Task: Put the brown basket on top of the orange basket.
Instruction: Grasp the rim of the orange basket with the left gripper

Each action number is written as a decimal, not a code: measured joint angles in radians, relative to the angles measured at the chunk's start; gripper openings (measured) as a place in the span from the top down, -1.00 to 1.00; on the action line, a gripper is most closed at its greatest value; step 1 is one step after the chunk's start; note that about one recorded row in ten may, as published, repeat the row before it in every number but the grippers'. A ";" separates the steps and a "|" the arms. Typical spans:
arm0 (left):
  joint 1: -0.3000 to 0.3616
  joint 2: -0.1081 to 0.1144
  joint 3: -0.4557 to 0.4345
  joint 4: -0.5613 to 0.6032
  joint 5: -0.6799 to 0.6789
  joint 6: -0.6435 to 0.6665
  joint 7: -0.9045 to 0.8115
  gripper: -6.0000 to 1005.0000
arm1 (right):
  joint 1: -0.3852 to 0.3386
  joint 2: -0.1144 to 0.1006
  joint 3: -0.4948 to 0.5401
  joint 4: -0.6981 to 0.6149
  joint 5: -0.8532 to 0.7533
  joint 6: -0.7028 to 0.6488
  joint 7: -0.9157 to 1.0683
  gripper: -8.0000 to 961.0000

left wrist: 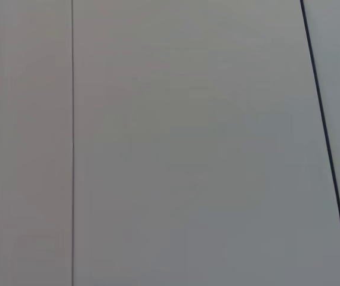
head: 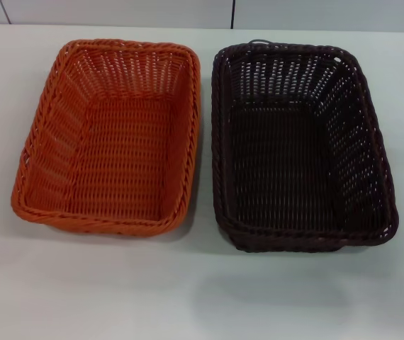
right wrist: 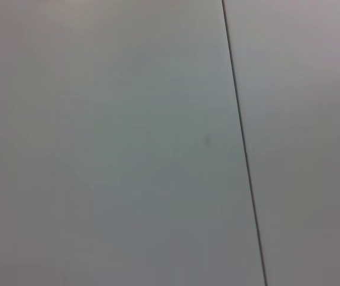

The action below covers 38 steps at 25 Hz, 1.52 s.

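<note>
The orange basket [head: 113,138] sits on the white table at the left of the head view, empty, with its long side running away from me. The brown basket [head: 298,145] sits right beside it on the right, empty, its rim almost touching the orange rim near the far end. Both stand flat and upright. Neither gripper shows in the head view. The left and right wrist views show only plain pale panels with thin dark seams, no baskets and no fingers.
The white table [head: 202,297] stretches in front of both baskets to the near edge. A pale wall with a dark vertical seam [head: 232,13] runs behind the table.
</note>
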 joint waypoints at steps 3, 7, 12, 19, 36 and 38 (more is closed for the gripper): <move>-0.002 0.001 0.001 0.004 0.004 0.002 0.000 -0.66 | -0.013 -0.002 0.000 0.001 0.002 0.005 0.000 -0.72; -0.009 0.006 0.021 0.010 0.006 0.000 0.000 -0.66 | -0.022 -0.001 0.000 0.000 0.004 0.004 0.000 -0.72; -0.010 0.015 0.055 0.044 0.007 -0.044 -0.007 -0.66 | -0.023 -0.001 -0.009 -0.004 0.004 -0.002 0.001 -0.72; 0.093 0.084 0.093 0.472 0.120 -0.526 -0.078 -0.66 | -0.027 -0.001 -0.020 -0.005 0.005 -0.008 0.002 -0.72; 0.131 0.119 0.010 1.419 0.113 -1.913 0.178 -0.66 | -0.037 -0.001 -0.037 -0.007 0.008 -0.019 0.003 -0.72; 0.122 0.108 -0.023 1.448 0.060 -1.980 0.245 -0.66 | -0.036 -0.001 -0.037 -0.007 0.008 -0.020 0.003 -0.72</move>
